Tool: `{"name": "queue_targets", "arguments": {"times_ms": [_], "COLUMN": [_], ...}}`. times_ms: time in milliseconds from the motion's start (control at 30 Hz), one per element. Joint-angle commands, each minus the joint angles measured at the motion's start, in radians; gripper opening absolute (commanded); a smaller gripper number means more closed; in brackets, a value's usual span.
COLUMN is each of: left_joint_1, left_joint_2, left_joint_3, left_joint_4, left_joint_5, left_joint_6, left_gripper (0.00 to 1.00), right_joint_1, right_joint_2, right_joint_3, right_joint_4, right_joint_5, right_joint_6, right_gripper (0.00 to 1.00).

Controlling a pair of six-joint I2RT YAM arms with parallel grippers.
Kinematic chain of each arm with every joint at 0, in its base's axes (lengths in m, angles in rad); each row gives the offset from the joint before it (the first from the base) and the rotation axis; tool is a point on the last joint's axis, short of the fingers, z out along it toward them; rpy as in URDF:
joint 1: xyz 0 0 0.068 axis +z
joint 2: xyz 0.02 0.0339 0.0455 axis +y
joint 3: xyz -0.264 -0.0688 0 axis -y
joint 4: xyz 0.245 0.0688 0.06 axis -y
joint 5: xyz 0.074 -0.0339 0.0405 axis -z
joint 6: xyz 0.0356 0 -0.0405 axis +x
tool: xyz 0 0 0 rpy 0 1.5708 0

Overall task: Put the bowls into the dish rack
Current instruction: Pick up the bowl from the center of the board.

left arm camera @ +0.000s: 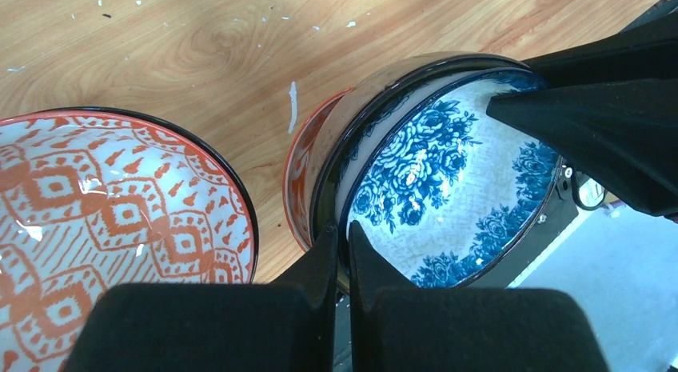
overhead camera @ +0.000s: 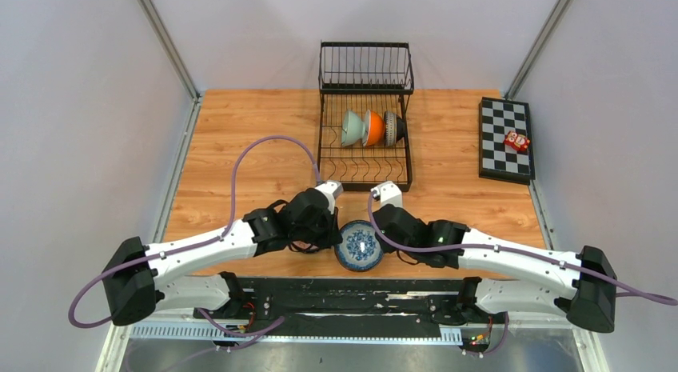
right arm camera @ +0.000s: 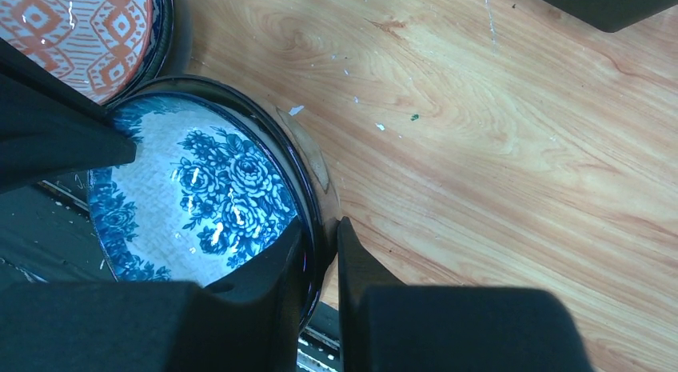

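A blue-and-white floral bowl [overhead camera: 358, 246] sits between both grippers near the table's front edge. My left gripper [left arm camera: 342, 228] is shut on its left rim [left arm camera: 448, 172], and my right gripper [right arm camera: 320, 226] pinches the opposite rim [right arm camera: 200, 188] with one finger inside and one outside. Behind the bowl's left side an orange-red bowl [left arm camera: 302, 176] peeks out. A red-patterned bowl [left arm camera: 104, 220] lies further left, hidden under the left arm in the top view. The black wire dish rack [overhead camera: 365, 160] stands at the back with a pale green bowl [overhead camera: 352, 128], an orange bowl [overhead camera: 372, 129] and a dark bowl [overhead camera: 392, 129] on edge.
A flat checkered board [overhead camera: 500, 148] with a small red object [overhead camera: 516, 141] lies at the back right. The black base rail [overhead camera: 352, 296] runs along the near edge just in front of the floral bowl. Purple cables loop from both arms.
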Motion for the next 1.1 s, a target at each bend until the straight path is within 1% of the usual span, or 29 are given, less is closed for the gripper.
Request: {"name": "queue_targets", "arguments": {"times_ms": [0, 33, 67, 200, 267, 333, 400, 833, 1067], "left_joint_1": [-0.007, -0.007, -0.008, -0.009, -0.007, -0.009, -0.009, -0.009, -0.008], "left_joint_2": [-0.02, -0.021, -0.023, -0.025, -0.027, -0.03, -0.036, -0.129, -0.211], "left_joint_3": [0.051, 0.056, 0.061, 0.067, 0.066, 0.065, 0.066, 0.104, 0.099], "left_joint_4": [-0.026, -0.034, -0.042, -0.056, -0.059, -0.061, -0.065, -0.099, -0.083], "left_joint_5": [-0.01, -0.011, -0.011, -0.011, -0.033, -0.037, -0.04, -0.111, -0.15], "left_joint_6": [0.029, 0.031, 0.033, 0.038, 0.038, 0.038, 0.039, 0.044, 0.038], "left_gripper": [0.0, 0.0, 0.0, 0.0, 0.0, 0.0, 0.0, 0.0, 0.0], "right_joint_1": [-0.006, -0.006, -0.005, -0.006, -0.005, -0.007, -0.006, -0.004, -0.005], "right_joint_2": [-0.041, -0.039, -0.037, -0.028, -0.024, -0.021, -0.022, -0.099, -0.173], "right_joint_3": [0.018, 0.017, 0.017, 0.021, 0.023, 0.024, 0.029, 0.079, 0.092], "right_joint_4": [0.133, 0.133, 0.131, 0.128, 0.128, 0.128, 0.125, 0.088, 0.089], "right_joint_5": [-0.002, -0.002, -0.002, -0.004, -0.005, -0.005, -0.005, -0.04, -0.096], "right_joint_6": [0.035, 0.035, 0.035, 0.035, 0.036, 0.039, 0.038, -0.048, -0.08], "right_gripper": [0.21, 0.25, 0.27, 0.3, 0.33, 0.41, 0.48, 0.61, 0.72]}}
